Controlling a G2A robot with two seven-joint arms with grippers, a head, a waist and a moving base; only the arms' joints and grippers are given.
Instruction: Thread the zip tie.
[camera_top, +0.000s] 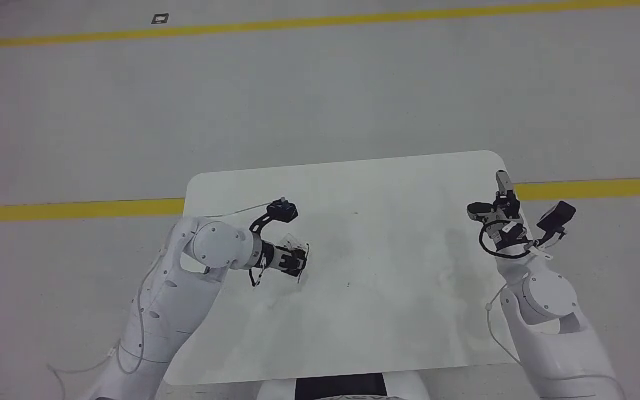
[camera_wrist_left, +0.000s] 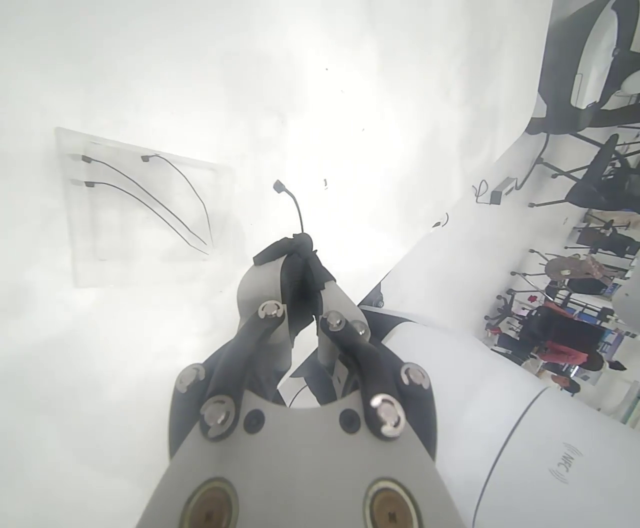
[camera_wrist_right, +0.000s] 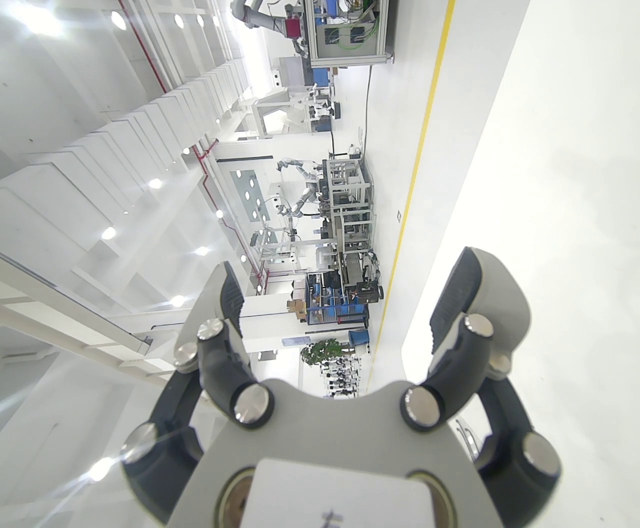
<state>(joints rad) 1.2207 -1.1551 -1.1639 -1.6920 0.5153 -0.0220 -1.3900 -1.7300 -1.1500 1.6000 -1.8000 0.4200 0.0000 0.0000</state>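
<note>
In the top view, the white table (camera_top: 400, 200) has both arms reaching over it. The left gripper (camera_top: 296, 263) sits low over the table's left part, and the right gripper (camera_top: 503, 180) hangs at the far right corner, well apart from it.

In the left wrist view, the left gripper's fingers are pressed together on a black zip tie (camera_wrist_left: 296, 206). Its strap rises from the fingertips and its head is free above the table. A clear tray (camera_wrist_left: 125, 265) lies near, off to one side, with three more zip ties (camera_wrist_left: 88, 184) in it, none touching the held one. Office chairs (camera_wrist_left: 600, 175) stand beyond the table edge.

In the right wrist view, the right gripper (camera_wrist_right: 345, 265) is spread wide with nothing between its pads. Behind it are a yellow floor line (camera_wrist_right: 415, 165) and machine racks (camera_wrist_right: 345, 200).
</note>
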